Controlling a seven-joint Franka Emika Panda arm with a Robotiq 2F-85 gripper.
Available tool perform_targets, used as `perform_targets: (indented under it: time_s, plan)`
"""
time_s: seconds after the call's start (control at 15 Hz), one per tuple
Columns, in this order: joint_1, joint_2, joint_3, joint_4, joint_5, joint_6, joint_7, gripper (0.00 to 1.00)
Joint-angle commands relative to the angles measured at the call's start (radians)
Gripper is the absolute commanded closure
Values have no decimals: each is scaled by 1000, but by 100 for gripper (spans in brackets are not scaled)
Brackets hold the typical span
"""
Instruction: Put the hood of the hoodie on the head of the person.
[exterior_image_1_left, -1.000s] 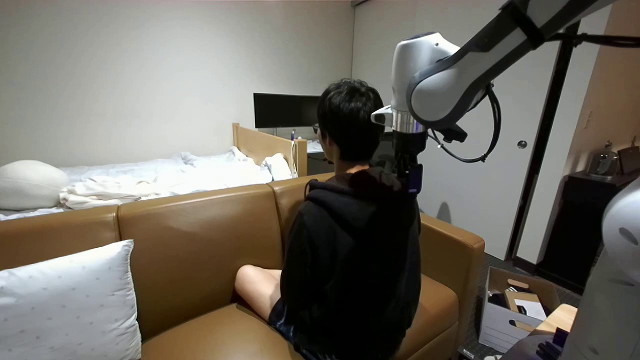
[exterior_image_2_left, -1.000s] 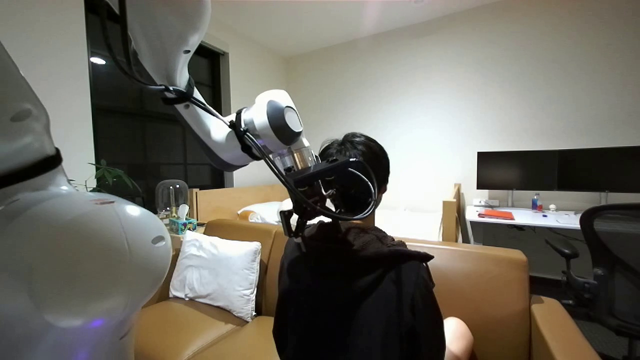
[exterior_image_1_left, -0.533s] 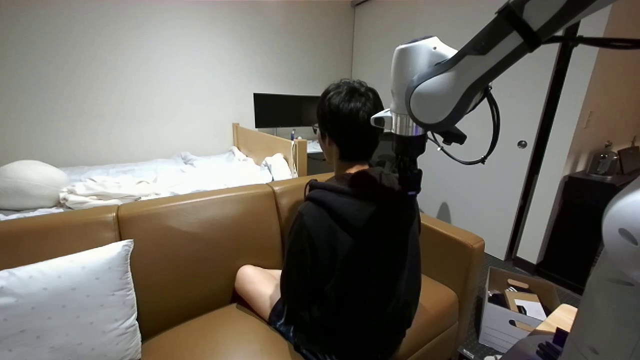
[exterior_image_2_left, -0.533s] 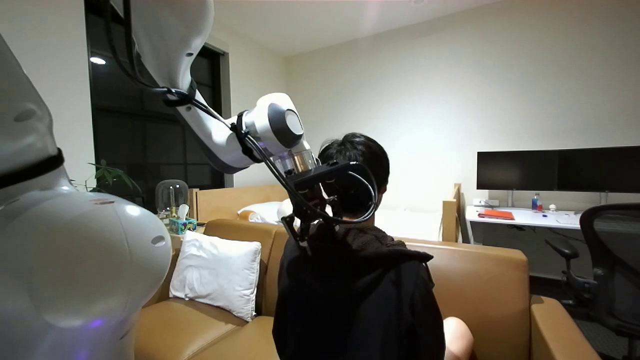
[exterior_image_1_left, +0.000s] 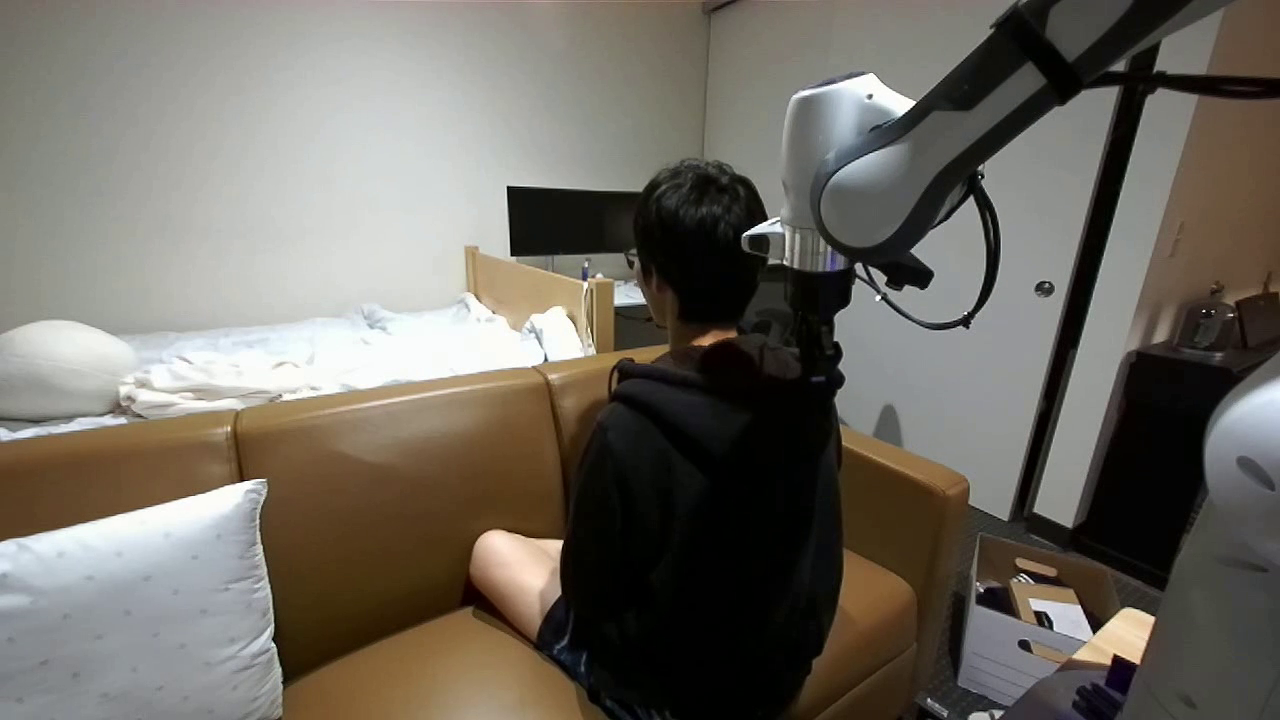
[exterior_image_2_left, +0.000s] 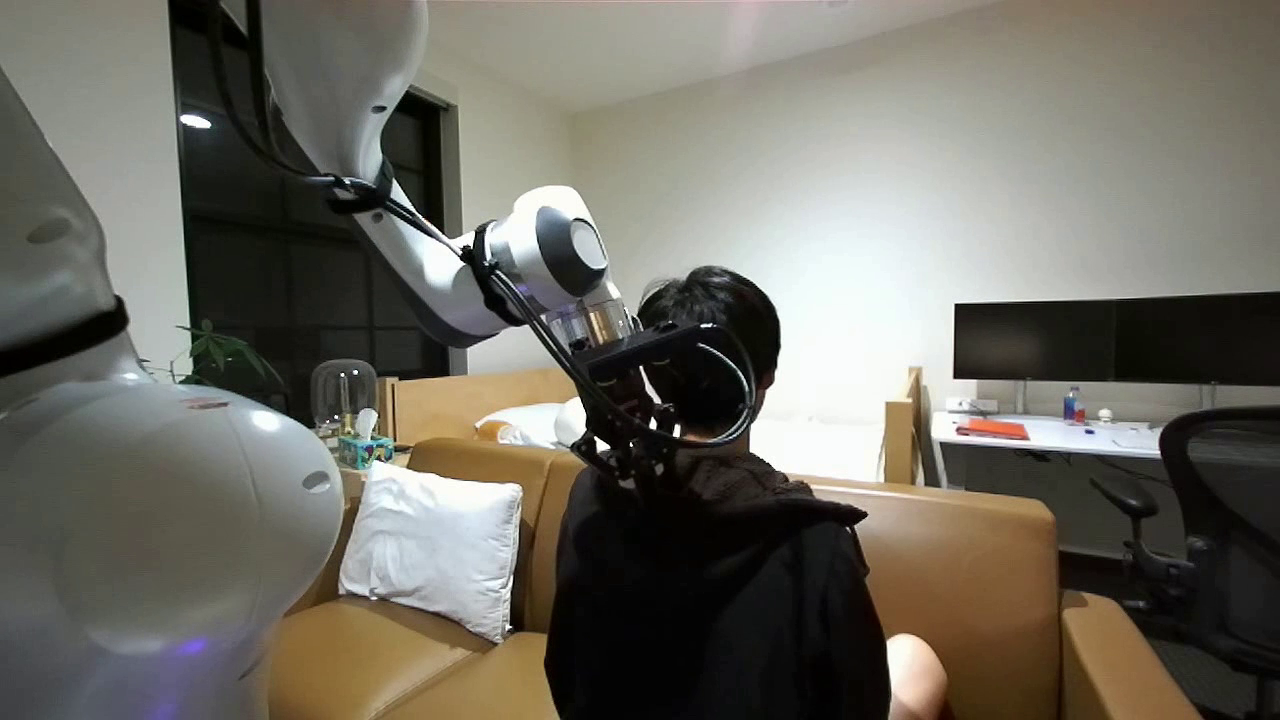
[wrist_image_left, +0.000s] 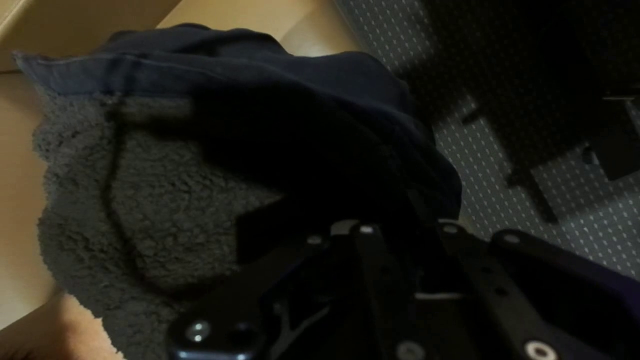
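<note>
Touching hood (wrist_image_left: 175, 190) edge, perhaps: fingers (wrist_image_left: 475, 255), carpet (wrist_image_left: 480, 170) beyond

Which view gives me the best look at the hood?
The wrist view: the hood is close up there, its fleecy lining showing, though part is dark or behind the gripper. Both exterior views show it smaller, lying down behind the neck, one end behind the gripper.

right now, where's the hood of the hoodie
In both exterior views, the hood lies at the back of the neck, below the head. In the wrist view it spreads above and left of the gripper.
</note>
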Motion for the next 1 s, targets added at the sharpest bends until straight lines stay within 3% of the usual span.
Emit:
perform_targets:
  time_s: [0.0,0.47,0.93]
  plan:
    - [-12,-9,18,-6,-1,-12,24,100]
    - [-13,-33,13,-3,5,-34,11,98]
    - [1,-161,-30,46,82,-244,-97,98]
